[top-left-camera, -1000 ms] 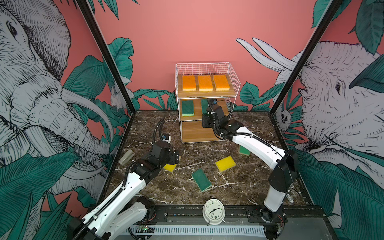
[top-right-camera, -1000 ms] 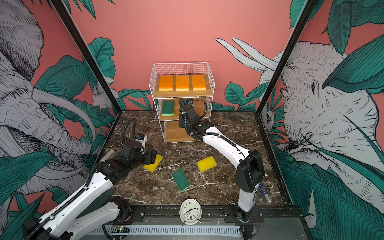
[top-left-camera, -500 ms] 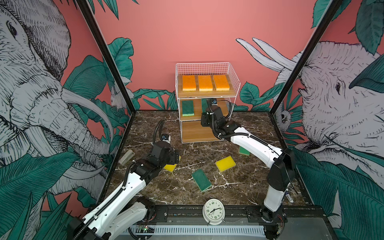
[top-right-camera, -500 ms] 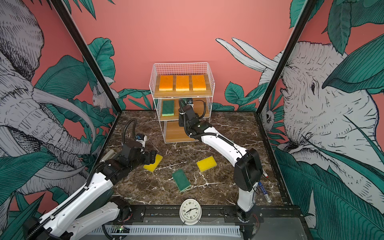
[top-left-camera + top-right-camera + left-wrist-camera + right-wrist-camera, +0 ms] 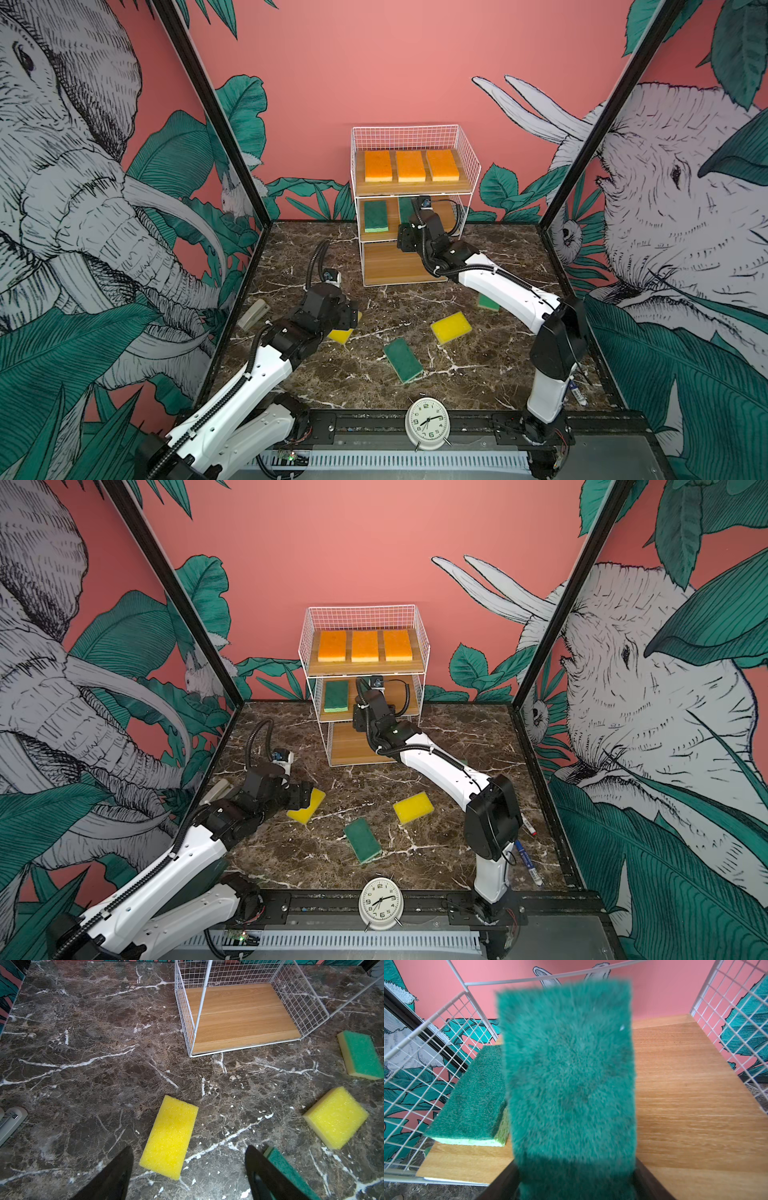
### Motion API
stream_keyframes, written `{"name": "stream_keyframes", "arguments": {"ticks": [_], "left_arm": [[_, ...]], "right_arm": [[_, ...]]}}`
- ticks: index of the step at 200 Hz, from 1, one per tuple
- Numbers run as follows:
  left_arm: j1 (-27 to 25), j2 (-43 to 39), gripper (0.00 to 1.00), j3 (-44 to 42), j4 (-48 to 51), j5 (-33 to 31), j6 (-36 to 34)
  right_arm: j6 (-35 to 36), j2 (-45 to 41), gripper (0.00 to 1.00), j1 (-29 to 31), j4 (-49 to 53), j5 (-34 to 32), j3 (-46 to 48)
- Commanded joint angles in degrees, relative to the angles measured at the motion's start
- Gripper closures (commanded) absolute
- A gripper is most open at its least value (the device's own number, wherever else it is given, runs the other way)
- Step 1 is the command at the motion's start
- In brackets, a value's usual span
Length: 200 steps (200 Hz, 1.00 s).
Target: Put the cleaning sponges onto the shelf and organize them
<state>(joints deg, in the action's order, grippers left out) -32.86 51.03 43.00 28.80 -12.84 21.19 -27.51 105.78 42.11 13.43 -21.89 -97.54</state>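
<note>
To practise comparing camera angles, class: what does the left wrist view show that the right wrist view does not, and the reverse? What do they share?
Only the left wrist view: one yellow sponge just ahead of the open left fingers, a second yellow sponge farther off, and a grey stapler-like object. Only the right wrist view: a blurred dark green sponge between the right fingers, and another green sponge lying flat alongside. Both: the shelf, white wire mesh with wooden boards.

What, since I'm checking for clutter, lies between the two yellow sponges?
Bare marble tabletop between left yellow sponge and right yellow sponge; left wrist view.
</note>
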Motion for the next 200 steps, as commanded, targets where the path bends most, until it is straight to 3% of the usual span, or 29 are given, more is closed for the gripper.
{"name": "stream_keyframes", "arguments": {"ticks": [1,38,113,200], "left_arm": [[-0.21,-1.52,0.15,-0.87,0.2,-0.72,0.5],[-0.18,-2.47,0.15,-1.18,0.87,-0.88,0.8],[-0.18,-3.74,0.15,-1.46,1.6,-0.79,1.31],[-0.17,-6.65,0.16,-1.43,3.7,-0.28,1.54]], "right_arm": [[-1.47,1.47,0.26,-0.15,1.16,0.96,-1.16],[-2.63,1.2,0.2,-0.11,1.12,2.06,-0.82],[-3.52,-1.54,0.2,-0.15,0.3,4.53,1.48],[-0.35,-8.91,0.14,0.14,-4.46,6.28,8.17]]}}
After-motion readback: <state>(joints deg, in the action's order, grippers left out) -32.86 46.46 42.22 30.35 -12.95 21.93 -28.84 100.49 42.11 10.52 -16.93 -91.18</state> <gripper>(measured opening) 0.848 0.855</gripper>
